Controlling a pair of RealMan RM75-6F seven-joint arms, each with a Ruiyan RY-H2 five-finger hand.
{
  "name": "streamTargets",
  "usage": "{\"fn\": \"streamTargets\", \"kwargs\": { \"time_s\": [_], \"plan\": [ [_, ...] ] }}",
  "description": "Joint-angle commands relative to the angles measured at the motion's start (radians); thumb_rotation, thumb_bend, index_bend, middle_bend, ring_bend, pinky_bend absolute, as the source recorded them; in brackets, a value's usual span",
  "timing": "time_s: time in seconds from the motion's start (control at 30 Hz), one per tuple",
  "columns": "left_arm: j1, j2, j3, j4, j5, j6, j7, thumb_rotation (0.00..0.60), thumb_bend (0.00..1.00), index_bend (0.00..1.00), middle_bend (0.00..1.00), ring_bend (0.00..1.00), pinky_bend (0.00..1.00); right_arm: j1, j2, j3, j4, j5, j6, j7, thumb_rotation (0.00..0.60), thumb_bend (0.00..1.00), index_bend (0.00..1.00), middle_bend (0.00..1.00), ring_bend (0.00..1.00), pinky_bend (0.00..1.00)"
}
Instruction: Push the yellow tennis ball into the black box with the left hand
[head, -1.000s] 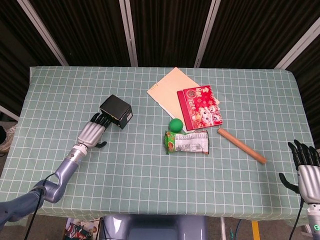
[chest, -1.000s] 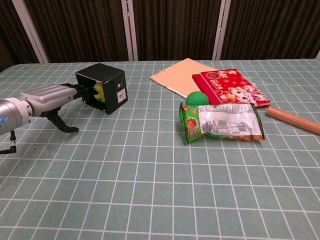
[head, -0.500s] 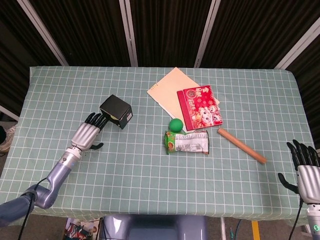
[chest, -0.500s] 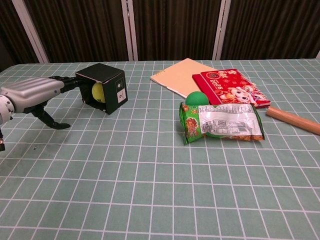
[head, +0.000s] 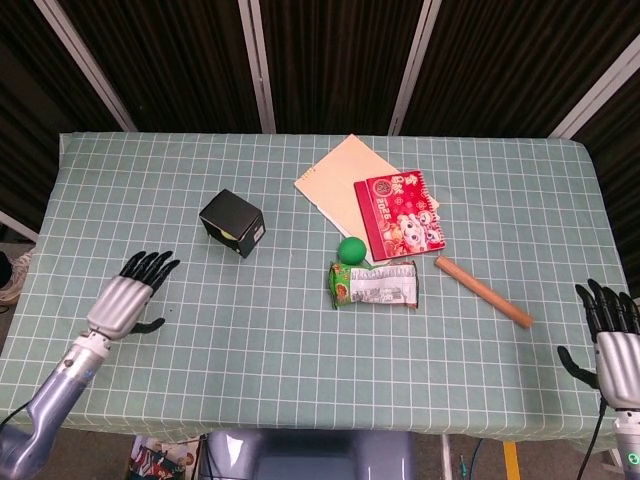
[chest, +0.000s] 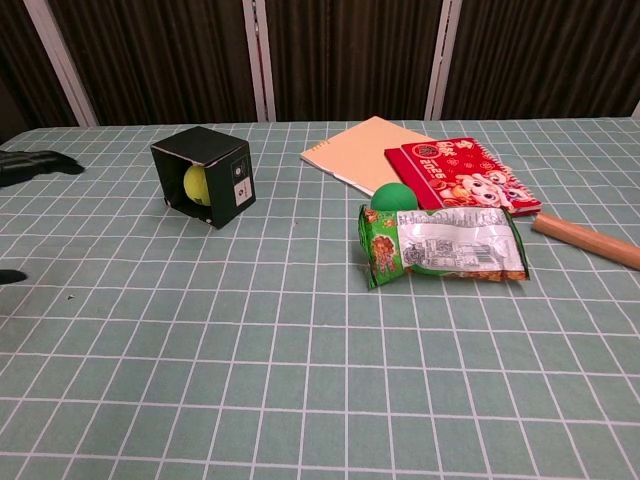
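Observation:
The black box (head: 232, 222) lies on its side left of the table's middle, its open face turned to the left. Inside it sits the yellow tennis ball (chest: 195, 183), plain in the chest view and only a sliver in the head view. My left hand (head: 128, 295) hovers open near the table's left front, well apart from the black box (chest: 204, 173), fingers spread. Only its dark fingertips (chest: 30, 163) show at the chest view's left edge. My right hand (head: 612, 335) is open at the front right corner, holding nothing.
A green ball (head: 350, 249) sits beside a green snack bag (head: 374, 283) at the middle. Behind them lie a cream notebook (head: 340, 175) and a red booklet (head: 400, 212). A wooden stick (head: 482, 290) lies at the right.
My left hand has pulled back from the box's open face toward the left front of the table. The ball stays inside the box. The right hand has not moved.

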Motion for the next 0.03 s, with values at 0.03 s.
{"fn": "streamTargets", "kwargs": {
  "time_s": [0.03],
  "plan": [
    [0.19, 0.11, 0.089, -0.103, 0.054, 0.233, -0.016, 0.6, 0.15, 0.0, 0.0, 0.0, 0.0, -0.004, -0.007, 0.006, 0.0, 0.003, 0.015, -0.012, 0.6, 0.32, 0.0, 0.0, 0.0, 0.0]
  ]
}}
